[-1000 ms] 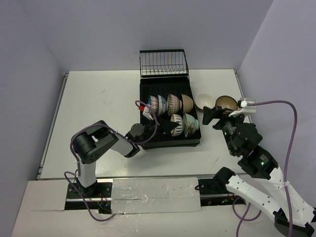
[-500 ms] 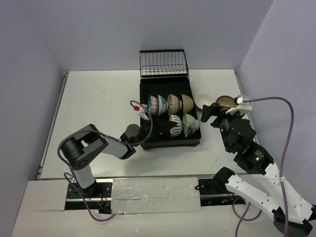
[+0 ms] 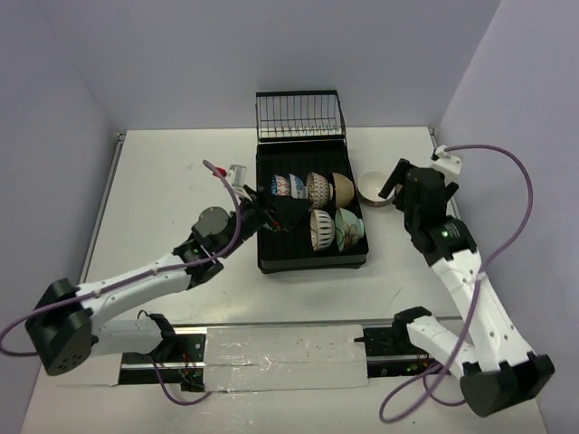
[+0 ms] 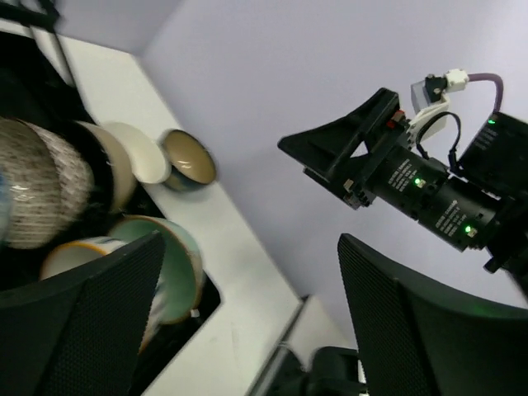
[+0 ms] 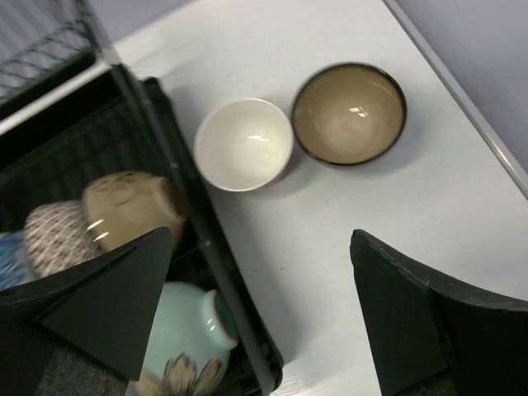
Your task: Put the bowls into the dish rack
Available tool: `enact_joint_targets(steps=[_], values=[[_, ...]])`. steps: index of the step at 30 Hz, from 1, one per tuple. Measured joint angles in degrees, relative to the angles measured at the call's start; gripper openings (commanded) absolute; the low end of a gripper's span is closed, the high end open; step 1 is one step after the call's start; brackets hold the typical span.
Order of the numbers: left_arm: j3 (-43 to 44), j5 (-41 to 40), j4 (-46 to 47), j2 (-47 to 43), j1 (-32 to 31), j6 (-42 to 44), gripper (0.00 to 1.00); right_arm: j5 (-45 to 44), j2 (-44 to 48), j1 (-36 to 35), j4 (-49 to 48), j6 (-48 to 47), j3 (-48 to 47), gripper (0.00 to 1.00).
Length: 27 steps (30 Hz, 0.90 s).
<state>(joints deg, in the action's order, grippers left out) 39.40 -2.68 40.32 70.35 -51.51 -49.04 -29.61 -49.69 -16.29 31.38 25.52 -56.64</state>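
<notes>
Compared with a second ago, the right gripper (image 5: 262, 247) sits lower; it now hangs above the two loose bowls. Its jaws are spread wide with nothing between them. The left arm, folded near its base a second ago, is now stretched out, and the left gripper (image 4: 250, 272) is over the 9 o'clock side of the dish rack (image 3: 312, 265), jaws likewise released and empty. No bowl changes place in that time, so I judge this a lining-up for the next pick rather than progress in the count.

Counted:
- Bowls in the rack: six that I can make out, four in a row on edge toward 12 o'clock and two nearer 6 o'clock, among them a pale green bowl (image 3: 353, 228). The left gripper may hide part of the floor.
- Bowls on the table (image 3: 181, 181): two, at 3 o'clock of the rack, upright and just beside each other: a white bowl (image 5: 243, 144) and a tan bowl (image 5: 349, 113) with a dark rim.
- One wire basket (image 3: 300, 116), at the rack's 12 o'clock end, holding nothing
</notes>
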Motion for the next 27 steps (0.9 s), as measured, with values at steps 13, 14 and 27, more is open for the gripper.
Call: enact_joint_targets(steps=[13,14,27], values=[[18.4,-6.1,-54.6,-13.0,19.3,22.8,0.99,13.8,-32.3,15.0,-2.1,-3.8,-6.4,0.74],[18.2,-6.5,-56.7,-13.7,19.8,24.4,0.99,14.2,-34.4,15.2,-2.5,-5.7,-6.4,0.73],[10.1,-7.8,-59.1,-18.9,19.9,32.1,0.99,19.5,-40.7,16.9,-13.1,-27.1,-5.1,0.69]])
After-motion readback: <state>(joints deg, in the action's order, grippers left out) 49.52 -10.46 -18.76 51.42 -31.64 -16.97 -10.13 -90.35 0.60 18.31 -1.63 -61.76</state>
